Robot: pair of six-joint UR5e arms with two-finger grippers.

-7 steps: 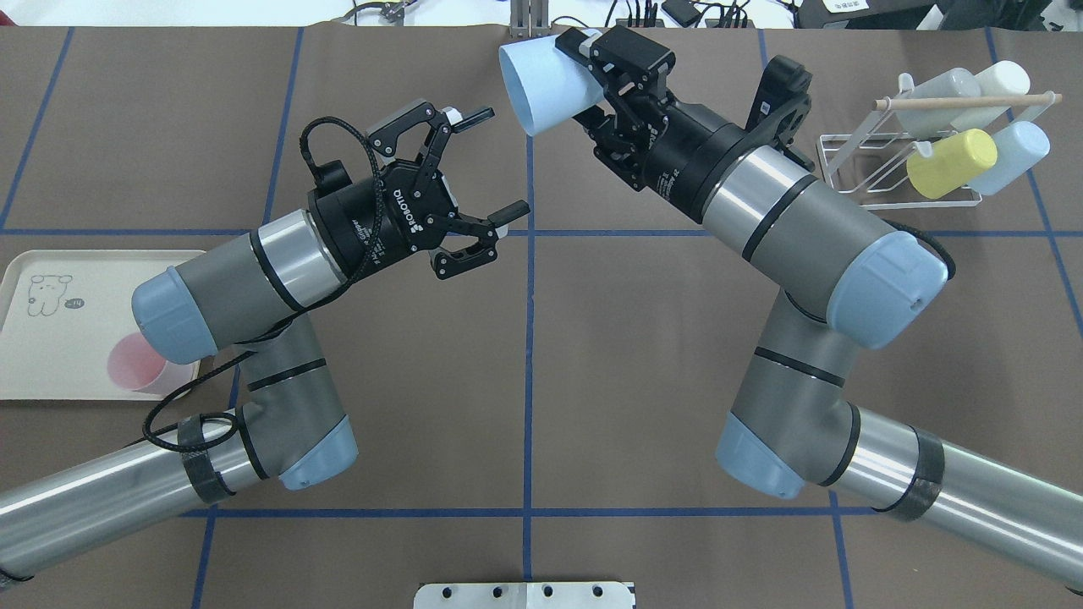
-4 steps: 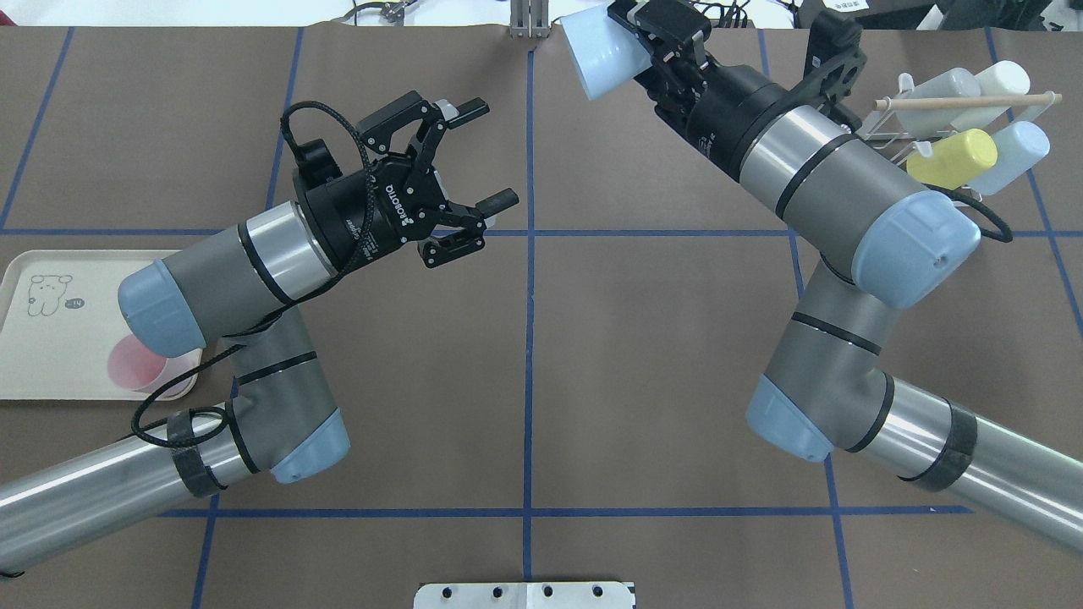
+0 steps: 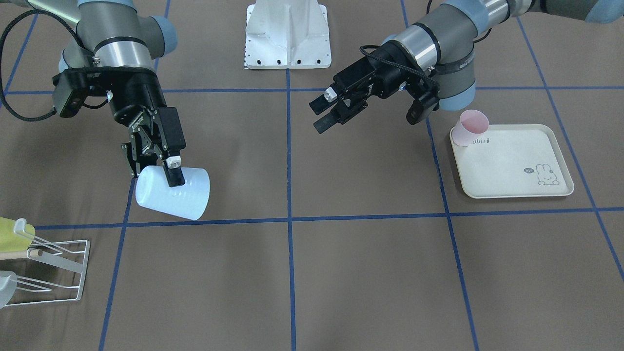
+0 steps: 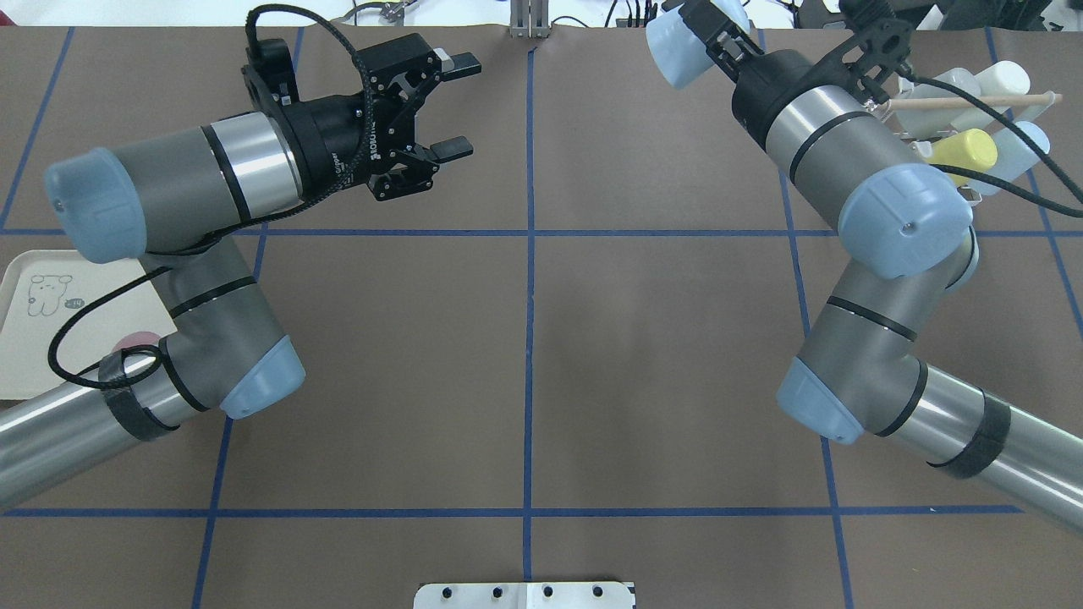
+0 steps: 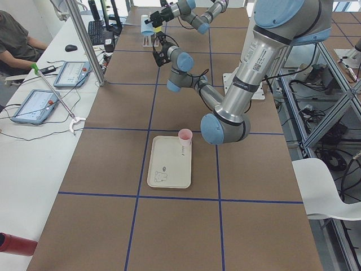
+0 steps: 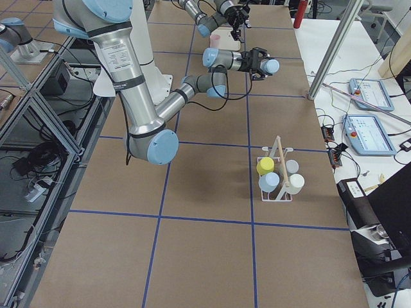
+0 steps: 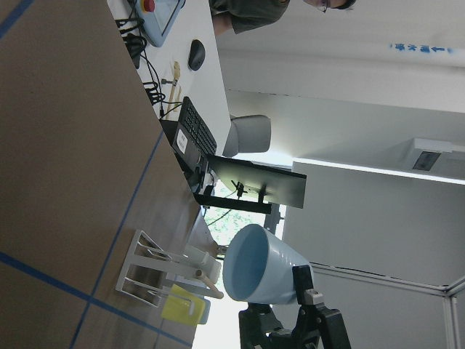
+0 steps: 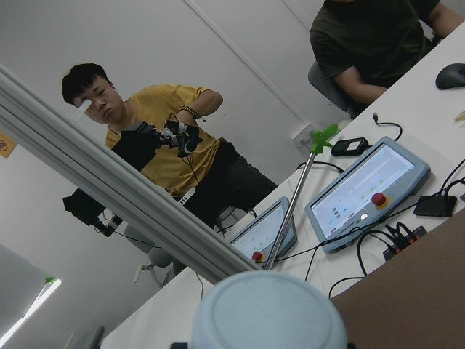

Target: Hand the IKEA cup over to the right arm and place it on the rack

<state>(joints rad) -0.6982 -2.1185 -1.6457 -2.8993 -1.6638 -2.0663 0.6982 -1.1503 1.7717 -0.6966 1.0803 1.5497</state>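
Fingers (image 3: 174,176) of the right gripper (image 3: 155,171) clenched on the light-blue IKEA cup (image 3: 175,195).
Cup is held on its side above the table (image 3: 312,273) at far right, mouth toward the left gripper (image 3: 323,115), apart from the white wire rack (image 4: 981,101). Left gripper fingers are spread and empty. Rack carries a yellow cup (image 4: 964,149) and others; a pink cup (image 3: 469,127) stands on the rabbit-print tray (image 3: 512,175) at left.

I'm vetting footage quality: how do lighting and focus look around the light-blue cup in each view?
Right wrist-mounted: light-blue cup looms soft at the bottom edge. Left wrist-mounted: overexposed window glare beside the rack. Exterior front-facing: even light, sharp, faint shadows.
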